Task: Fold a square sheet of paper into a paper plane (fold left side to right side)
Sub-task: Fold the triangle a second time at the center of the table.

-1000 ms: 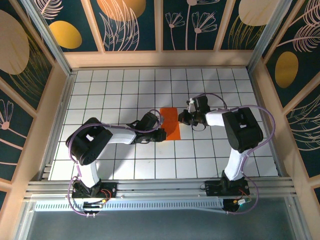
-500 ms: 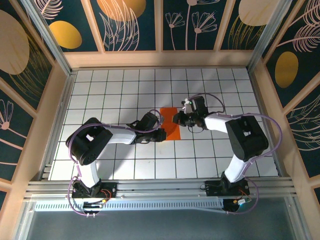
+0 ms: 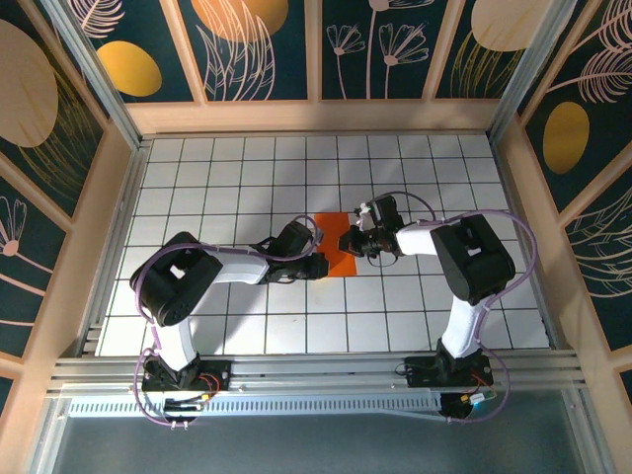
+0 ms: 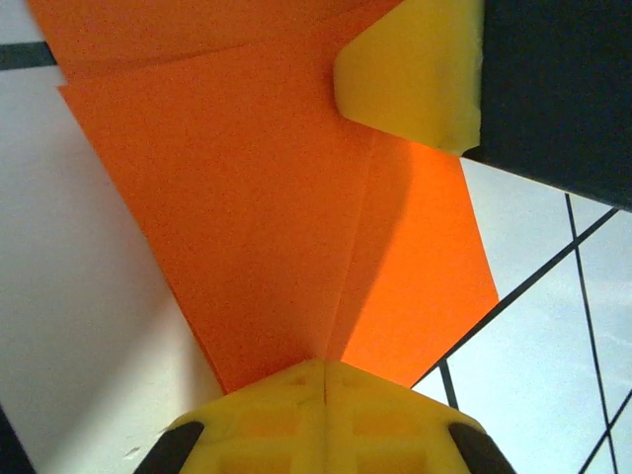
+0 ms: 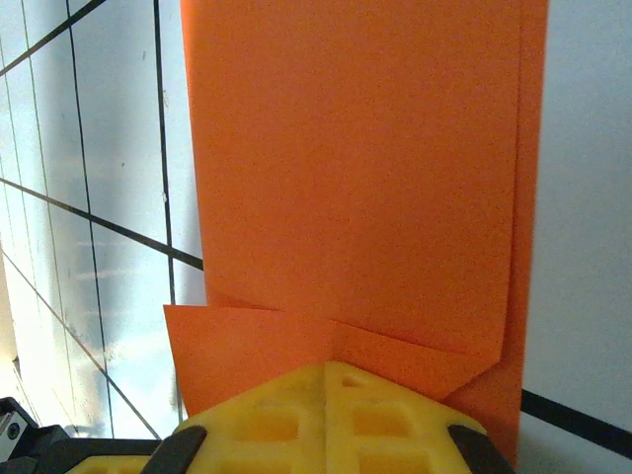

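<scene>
The square sheet of paper (image 3: pixel 331 227) is bright orange and lies folded into a narrow strip on the white grid table. Overlapping flaps and creases show on the paper (image 4: pixel 267 197) in the left wrist view. My left gripper (image 3: pixel 322 265) is shut, its yellow tips (image 4: pixel 324 367) resting on the near left edge of the sheet. My right gripper (image 3: pixel 348 240) is shut too, tips (image 5: pixel 326 370) down on a folded flap of the paper (image 5: pixel 355 168). One of its yellow fingers (image 4: pixel 410 69) shows in the left wrist view. A finished paper plane is out of view.
Wooden walls (image 3: pixel 118 188) fence the white tiled table (image 3: pixel 227 178) on three sides. Both arms lie low over the middle, the left arm (image 3: pixel 237 265) from the left and the right arm (image 3: pixel 434 237) from the right.
My right gripper has slid left from beside the paper onto its right part. The left arm and the sheet have stayed put.
</scene>
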